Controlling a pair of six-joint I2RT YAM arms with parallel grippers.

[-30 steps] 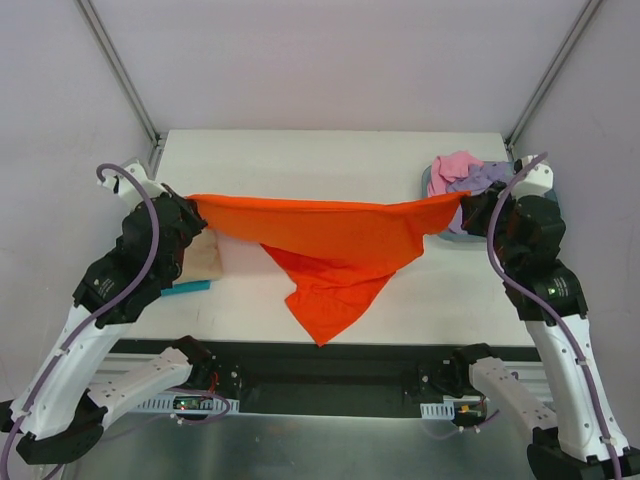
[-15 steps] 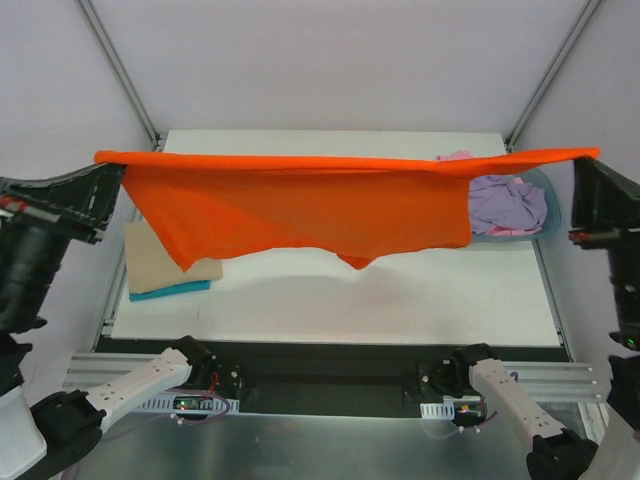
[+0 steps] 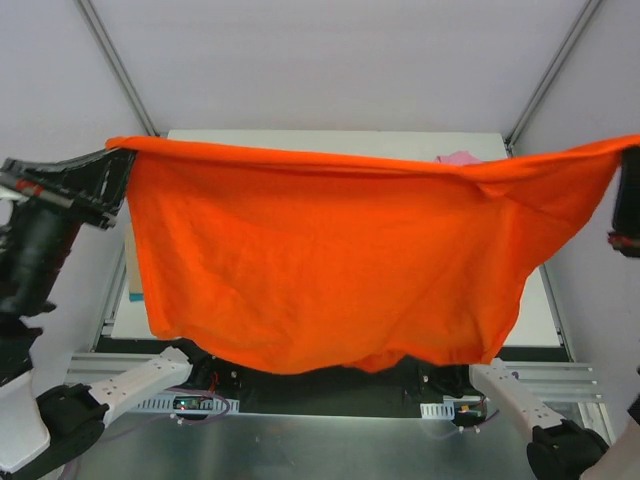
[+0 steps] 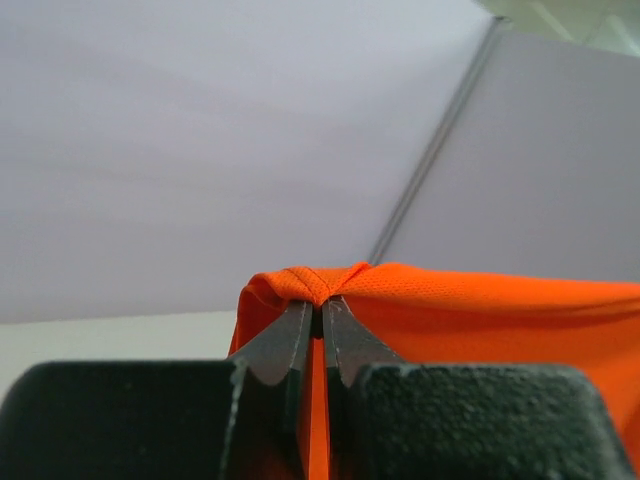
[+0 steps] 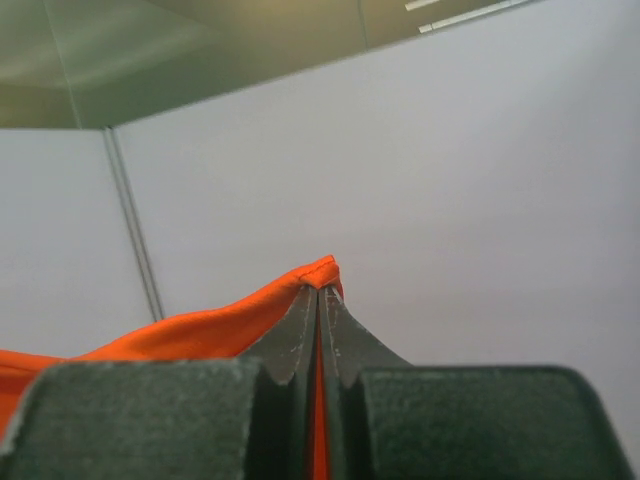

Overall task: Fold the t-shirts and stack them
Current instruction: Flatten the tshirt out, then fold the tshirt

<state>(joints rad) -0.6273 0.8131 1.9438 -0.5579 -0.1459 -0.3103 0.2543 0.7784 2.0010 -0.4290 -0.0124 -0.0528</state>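
The left gripper point(image 4: 315, 318) is closed tight on one top corner of the orange t-shirt point(image 3: 330, 270). The right gripper point(image 5: 318, 298) is closed tight on the other corner. The shirt hangs spread above the table point(image 3: 300, 138). A pink t-shirt point(image 3: 458, 157) shows beyond its top edge.

orange t-shirt point(image 3: 330, 260): matt fine-mesh cloth; pincer fingers point(image 4: 285, 345) matt black.

Most of table point(image 3: 300, 137) hidden behind orange t-shirt point(image 3: 330, 270); pink t-shirt point(image 3: 458, 157) only a sliver; right gripper point(image 3: 630, 160) cropped at top-view edge.
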